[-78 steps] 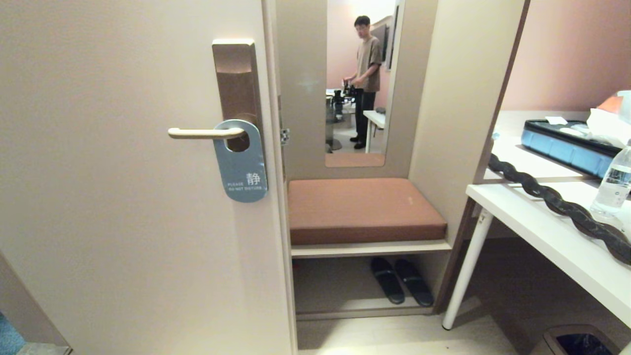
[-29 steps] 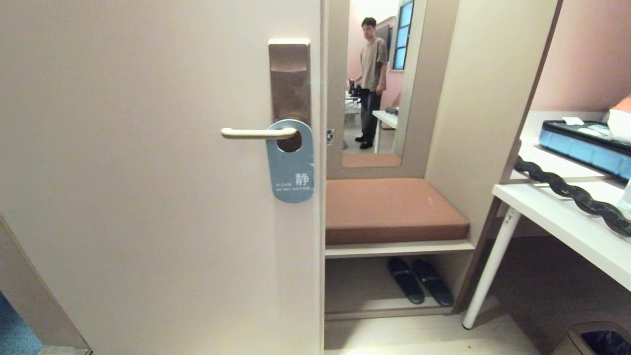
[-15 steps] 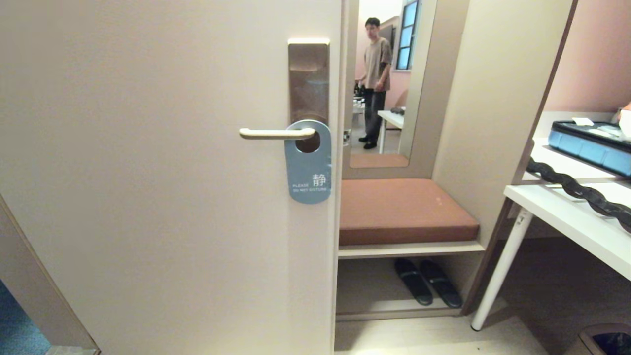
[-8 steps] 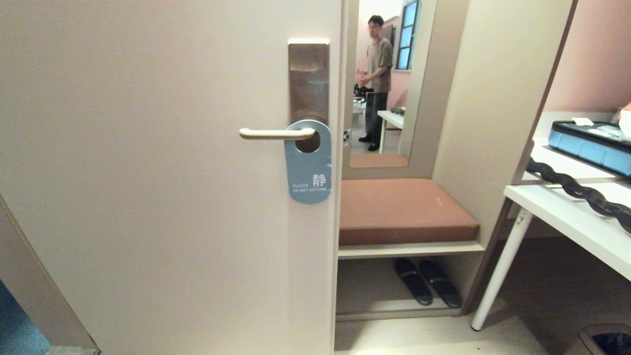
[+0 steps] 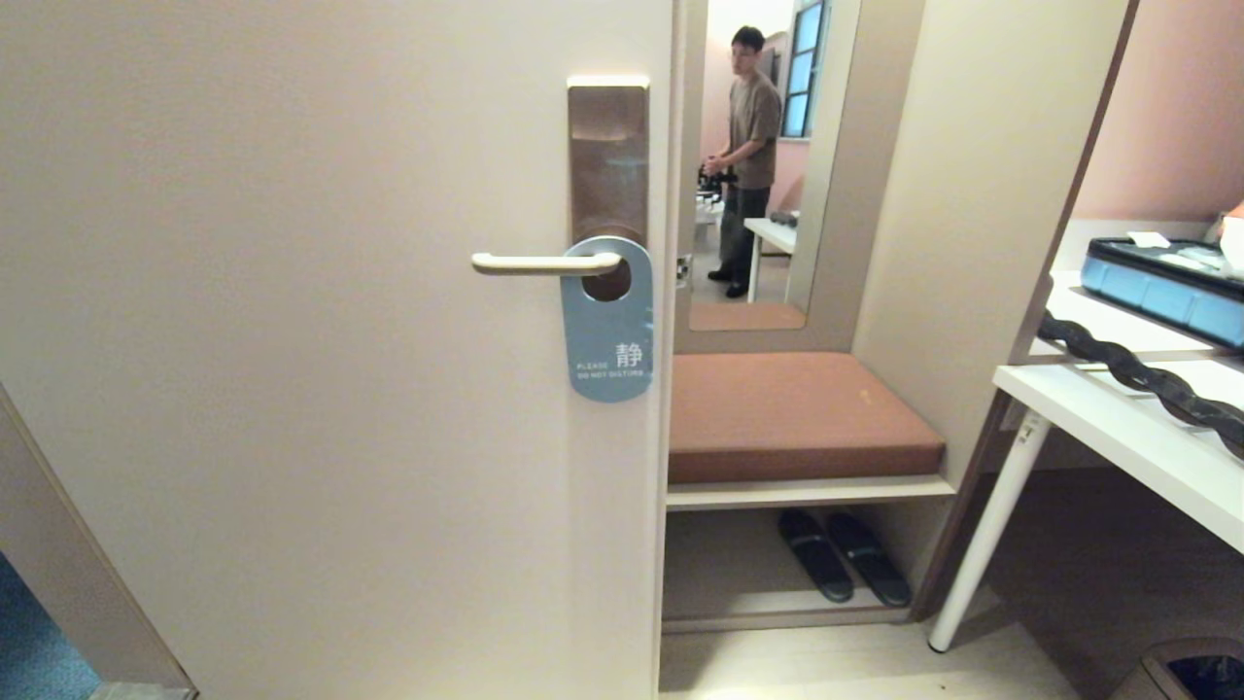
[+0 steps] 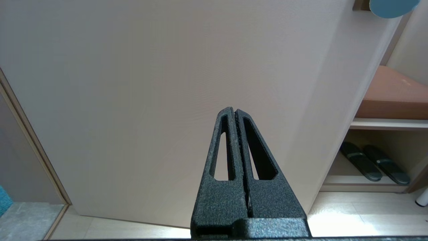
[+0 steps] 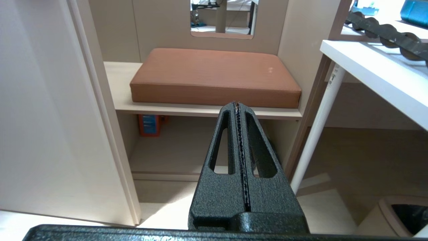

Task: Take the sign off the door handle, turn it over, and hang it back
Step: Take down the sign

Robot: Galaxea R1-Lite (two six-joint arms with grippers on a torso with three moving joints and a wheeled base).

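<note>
The blue-grey sign (image 5: 610, 340) with a white character hangs by its oval hole on the cream door handle (image 5: 539, 262), blue face outward, in front of the bronze plate (image 5: 608, 156). Only its rounded lower end (image 6: 391, 7) shows in the left wrist view. Neither arm appears in the head view. My left gripper (image 6: 234, 111) is shut and empty, low in front of the door, well below the sign. My right gripper (image 7: 237, 104) is shut and empty, pointing at the bench shelf.
The cream door (image 5: 321, 389) fills the left. Right of it stands a bench with a brown cushion (image 5: 797, 413), slippers (image 5: 841, 564) under it and a mirror (image 5: 758, 156) showing a person. A white desk (image 5: 1127, 428) is at the right, a bin (image 5: 1195, 676) by it.
Over the earlier frames the whole view shifted, bringing the door handle and sign towards the middle; in the last second the view holds still. Only the person in the mirror moves.
</note>
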